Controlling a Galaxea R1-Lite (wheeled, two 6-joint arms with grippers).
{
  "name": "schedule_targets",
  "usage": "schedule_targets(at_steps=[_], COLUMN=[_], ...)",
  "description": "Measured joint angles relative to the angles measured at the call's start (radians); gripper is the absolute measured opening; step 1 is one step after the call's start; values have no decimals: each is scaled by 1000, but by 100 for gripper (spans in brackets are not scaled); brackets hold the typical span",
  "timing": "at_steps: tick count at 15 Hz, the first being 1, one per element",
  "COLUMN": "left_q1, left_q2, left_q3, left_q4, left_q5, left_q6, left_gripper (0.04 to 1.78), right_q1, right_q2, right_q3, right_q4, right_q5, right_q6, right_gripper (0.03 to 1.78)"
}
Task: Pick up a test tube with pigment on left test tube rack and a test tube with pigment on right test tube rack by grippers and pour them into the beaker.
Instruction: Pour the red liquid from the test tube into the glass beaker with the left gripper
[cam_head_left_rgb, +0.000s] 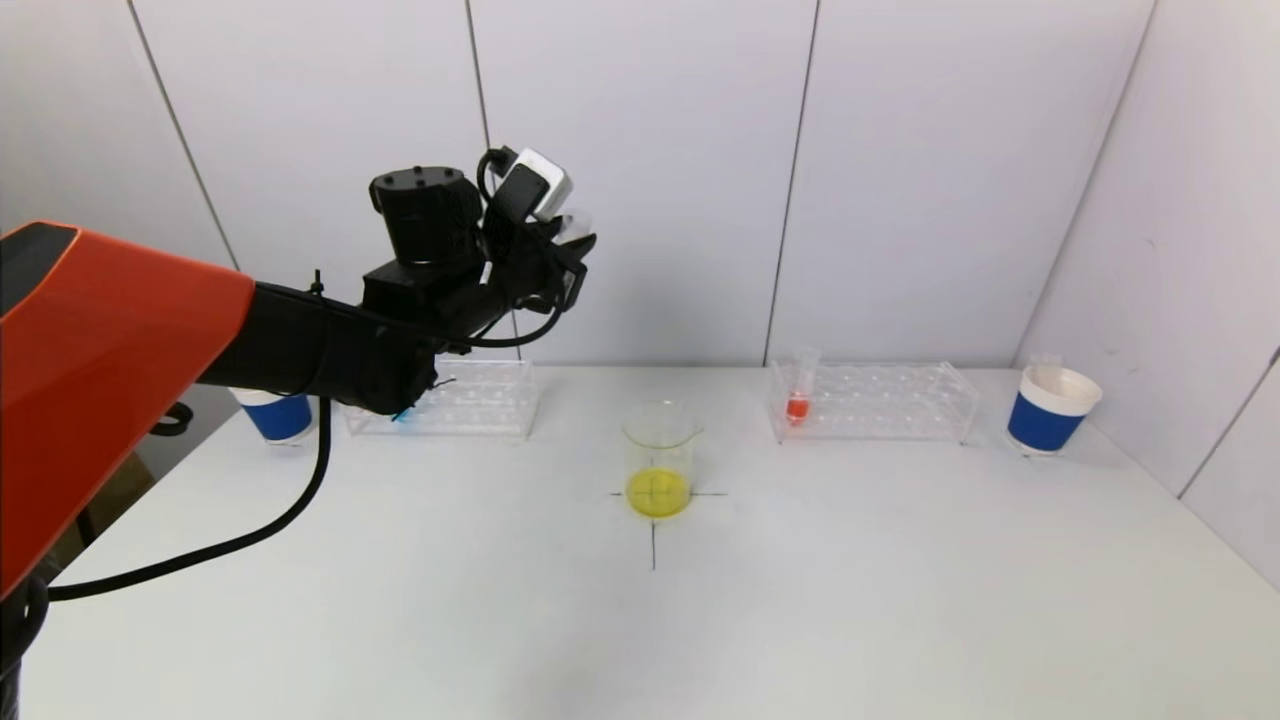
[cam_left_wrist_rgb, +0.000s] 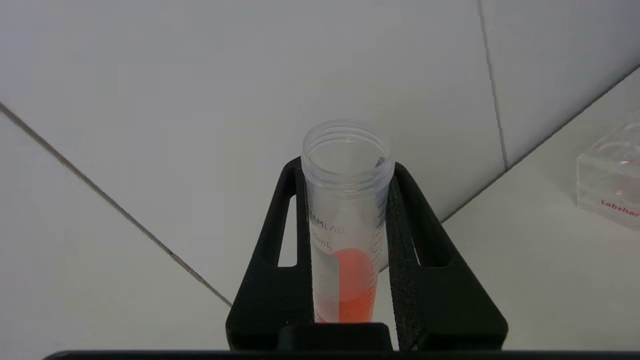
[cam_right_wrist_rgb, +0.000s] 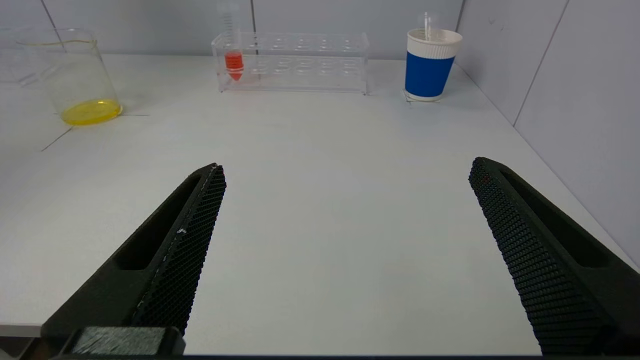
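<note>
A blue paper cup (cam_head_left_rgb: 1052, 408) stands at each far table (cam_head_left_rgb: 640, 640) corner, the other (cam_head_left_rgb: 276, 414) on the left

Beaker (cam_head_left_rgb: 659, 459) sits mid worktop (cam_head_left_rgb: 640, 620). Left rack (cam_head_left_rgb: 470, 398) behind-left of it, right rack (cam_head_left_rgb: 873, 401) behind-right, one tube (cam_head_left_rgb: 799, 388) in its left end slot. A cup (cam_head_left_rgb: 277, 414) left of left rack, another cup (cam_head_left_rgb: 1052, 408) right of right rack. Left gripper (cam_head_left_rgb: 570, 240) raised above left rack, held tube (cam_left_wrist_rgb: 345, 220) between its jaws.

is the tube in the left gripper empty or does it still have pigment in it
Not empty. In the left wrist view the test tube, clamped in the left gripper, holds orange pigment pooled in its lower part, uncapped.
</note>
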Motion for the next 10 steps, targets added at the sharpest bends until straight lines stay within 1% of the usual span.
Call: schedule_targets(at_steps=[3, 7, 8, 10], left_q1=[6, 9, 10, 10], left_q2=[8, 11, 13, 22], left_q3=[3, -8, -10, -13], left_q4=[27, 164, 179, 180], left_q5=[-140, -318, -348, -372], left_q6=[101, 225, 254, 310], left_gripper=[44, 44, 44, 44], right_q1=[0, 0, 0, 0], right_q2=[0, 0, 0, 0], right_q3=[0, 0, 0, 0], right_q4=[0, 0, 0, 0], right_q5=[0, 0, 0, 0], right_q6=[0, 0, 0, 0], right_gripper=[177, 177, 177, 177])
